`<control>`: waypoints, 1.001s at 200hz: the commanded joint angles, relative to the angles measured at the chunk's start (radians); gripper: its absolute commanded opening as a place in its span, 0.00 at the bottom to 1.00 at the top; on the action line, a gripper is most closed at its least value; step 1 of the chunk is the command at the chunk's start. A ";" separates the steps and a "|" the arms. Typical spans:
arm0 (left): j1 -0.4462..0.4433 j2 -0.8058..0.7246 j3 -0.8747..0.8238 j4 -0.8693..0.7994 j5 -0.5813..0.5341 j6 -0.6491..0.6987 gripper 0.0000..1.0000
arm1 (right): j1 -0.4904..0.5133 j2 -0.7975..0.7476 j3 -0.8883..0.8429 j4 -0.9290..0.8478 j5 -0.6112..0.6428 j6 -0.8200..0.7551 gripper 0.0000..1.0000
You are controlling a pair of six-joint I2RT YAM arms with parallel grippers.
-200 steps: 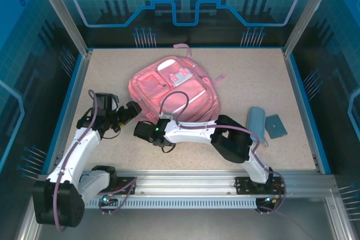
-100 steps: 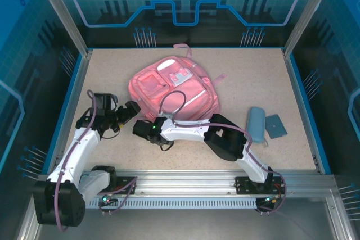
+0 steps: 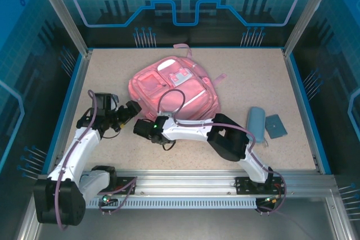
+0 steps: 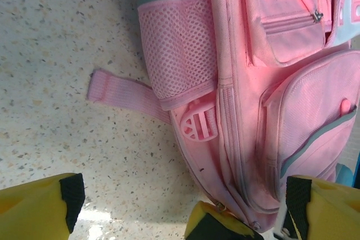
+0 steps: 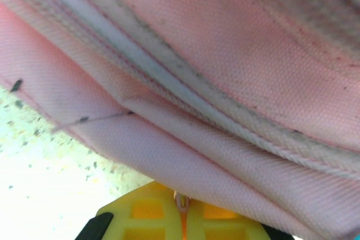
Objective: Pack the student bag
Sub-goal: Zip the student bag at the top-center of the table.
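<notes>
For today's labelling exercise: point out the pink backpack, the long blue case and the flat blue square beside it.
pink backpack (image 3: 171, 82), top view, middle of its front.
long blue case (image 3: 256, 122), top view, its middle.
flat blue square (image 3: 275, 126), top view, its centre.

Right pincer, half-open earlier, now shut at near edge of student bag.

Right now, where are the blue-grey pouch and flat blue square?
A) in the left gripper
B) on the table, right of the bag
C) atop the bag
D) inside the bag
B: the pouch and the square lie on the table, apart from the student bag, on its right.
</notes>
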 commanded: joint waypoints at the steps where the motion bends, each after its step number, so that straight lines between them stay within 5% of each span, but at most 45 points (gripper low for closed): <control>1: 0.011 0.032 -0.036 0.068 0.092 -0.046 0.91 | -0.004 -0.097 -0.030 0.006 -0.006 -0.110 0.00; 60: -0.052 0.125 -0.149 0.359 0.208 -0.205 0.77 | -0.013 -0.168 -0.080 0.068 -0.111 -0.200 0.00; 106: -0.144 0.220 -0.204 0.553 0.204 -0.296 0.59 | -0.023 -0.182 -0.077 0.089 -0.152 -0.221 0.00; 200: -0.183 0.394 -0.245 0.812 0.171 -0.416 0.23 | -0.016 -0.228 -0.175 0.096 -0.134 -0.253 0.00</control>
